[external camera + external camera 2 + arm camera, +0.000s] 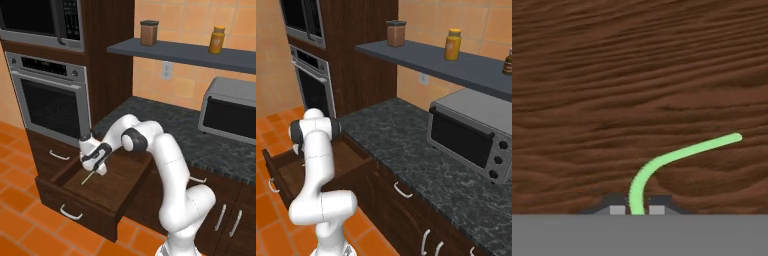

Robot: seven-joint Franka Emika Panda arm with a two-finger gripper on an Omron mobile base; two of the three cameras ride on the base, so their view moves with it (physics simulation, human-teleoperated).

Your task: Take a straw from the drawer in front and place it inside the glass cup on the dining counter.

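The drawer [112,187] stands pulled open below the dark worktop, its curved silver handle [70,214] on the front; it also appears as the drawer [283,172] behind the arm. My gripper [96,171] reaches down into it and is shut on the straw [87,178], a thin pale-green stick that slants down from the fingers toward the drawer floor. In the hand view the straw [679,154] rises from between my gripper [637,210] tips and looks bent to the right over the wood grain. The glass cup and the dining counter are out of view.
A built-in oven [50,100] and a microwave [45,20] fill the tall cabinet to the left. A toaster oven [232,110] sits on the dark granite worktop [185,135]. A shelf [180,52] above holds jars. Closed cabinet doors [227,220] lie right of the drawer.
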